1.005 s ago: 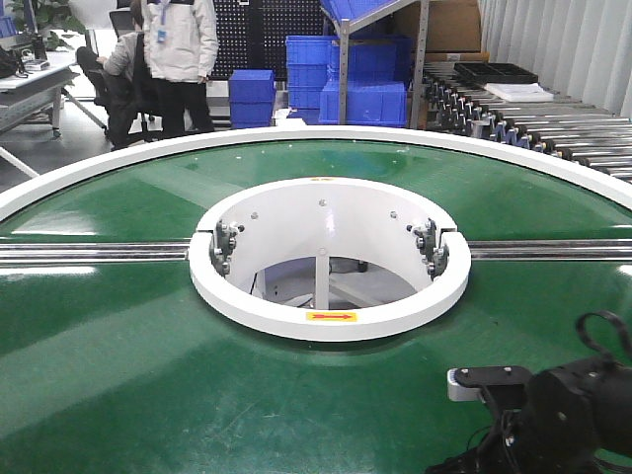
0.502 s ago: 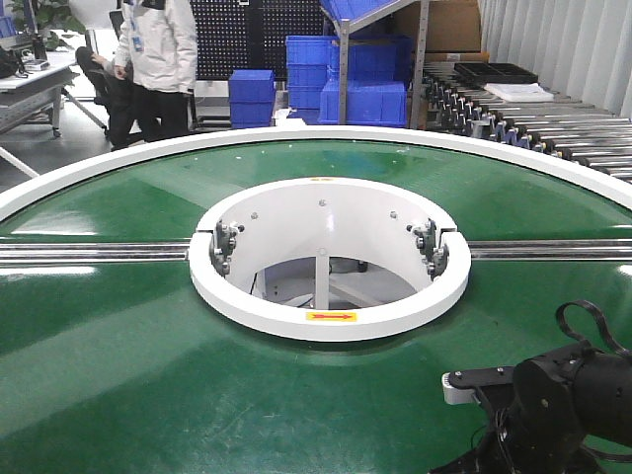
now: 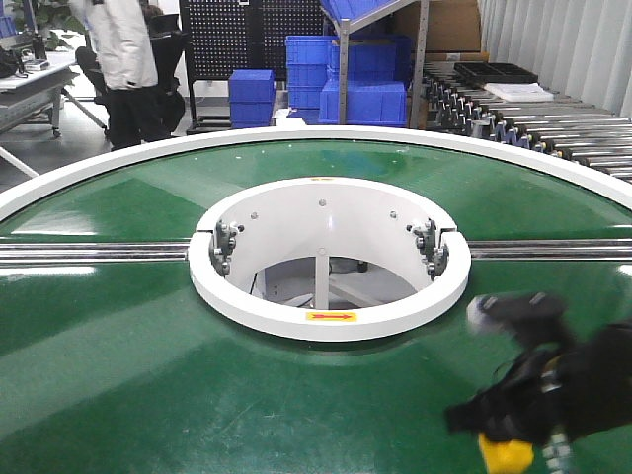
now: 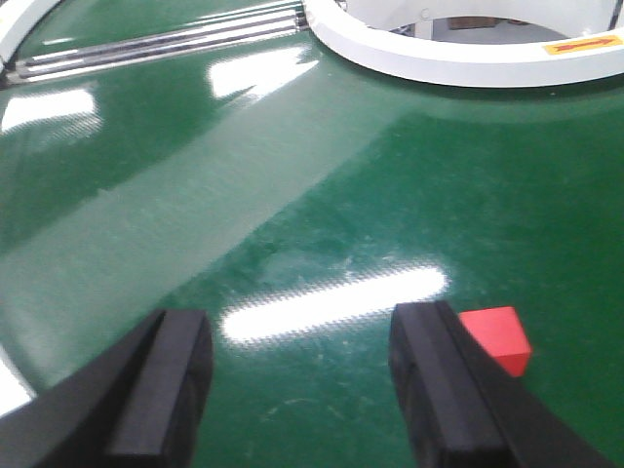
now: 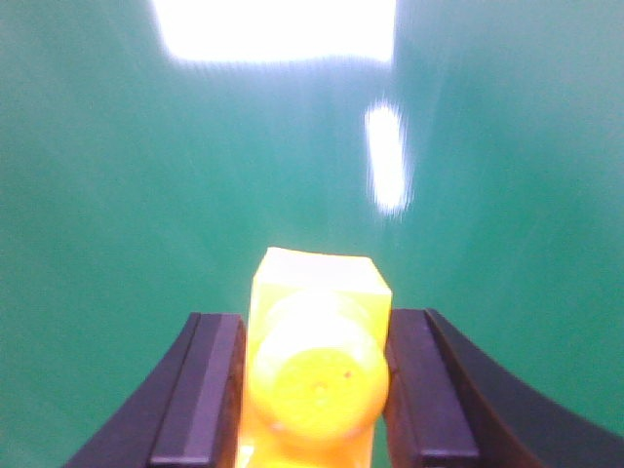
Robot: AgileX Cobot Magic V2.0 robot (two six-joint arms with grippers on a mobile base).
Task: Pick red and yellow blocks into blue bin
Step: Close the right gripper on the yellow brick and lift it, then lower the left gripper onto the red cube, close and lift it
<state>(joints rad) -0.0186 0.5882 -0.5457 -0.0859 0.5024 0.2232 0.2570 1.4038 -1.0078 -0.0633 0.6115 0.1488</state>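
Blur over right hand (image 5: 314,385) pinching yellow block (image 5: 318,288); left hand (image 4: 297,375) spread, red block (image 4: 500,336) half-hidden.

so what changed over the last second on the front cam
The right gripper rose, blurred with motion, and now shows the yellow block clamped in it; no block was visible earlier. The person behind stepped left. The green table, white ring and blue crates are unchanged.
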